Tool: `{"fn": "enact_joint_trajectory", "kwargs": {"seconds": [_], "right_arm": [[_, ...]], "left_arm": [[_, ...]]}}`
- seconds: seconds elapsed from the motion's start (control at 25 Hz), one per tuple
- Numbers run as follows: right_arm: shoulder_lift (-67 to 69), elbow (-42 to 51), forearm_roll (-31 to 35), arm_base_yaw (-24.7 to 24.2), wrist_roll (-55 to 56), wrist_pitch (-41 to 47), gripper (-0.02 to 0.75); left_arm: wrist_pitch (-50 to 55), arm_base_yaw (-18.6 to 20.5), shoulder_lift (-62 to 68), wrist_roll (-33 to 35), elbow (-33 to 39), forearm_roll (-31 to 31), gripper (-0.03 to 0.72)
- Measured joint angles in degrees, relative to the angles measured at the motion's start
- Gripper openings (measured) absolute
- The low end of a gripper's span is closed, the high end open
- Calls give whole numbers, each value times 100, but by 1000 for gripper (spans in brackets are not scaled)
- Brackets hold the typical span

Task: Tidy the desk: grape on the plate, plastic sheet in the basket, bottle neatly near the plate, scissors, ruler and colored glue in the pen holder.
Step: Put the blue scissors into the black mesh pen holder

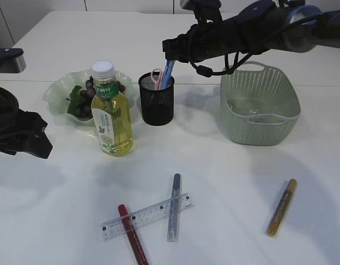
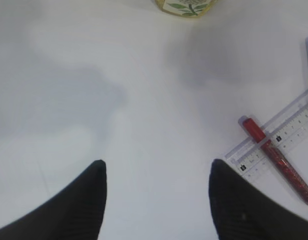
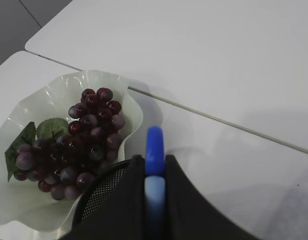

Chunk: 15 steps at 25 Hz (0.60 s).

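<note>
Right gripper [image 3: 155, 175] fingers pinching blue glue pen [image 3: 155, 150] over pen holder [image 1: 156, 99], upper centre of frame. Keep pen vertical, lower well inside rim before letting go, avoid scissors [image 1: 156, 77]. Left gripper [image 2: 156, 200] fingers spread, empty, above surface [image 2: 143, 100].

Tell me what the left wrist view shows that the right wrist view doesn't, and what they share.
Only the left wrist view: the open left tool above bare table, the red glitter glue pen lying across the clear plastic ruler, and the base of the yellow drink bottle.

Only the right wrist view: the right tool shut on a blue glue pen above the black mesh pen holder, beside the purple grape bunch on the pale green wavy plate.

Both: the white table.
</note>
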Motion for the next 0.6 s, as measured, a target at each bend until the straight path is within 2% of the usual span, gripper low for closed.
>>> {"fn": "enact_joint_trajectory", "kwargs": {"seconds": [0.28,0.36,0.44,0.6], "right_arm": [[0,0,20,0,-363,479,58],[0,0,20,0,-378,478,89],[0,0,23,0,-391,478,163],[-37,0,152,-26,-391,577,396]], "left_arm": [[58,0,0,-10,0,-58,465],[136,0,0,-10,0,-121,459],[220,0,0,-10,0,-147,457],[403,0,0,-10,0,-168,455]]}}
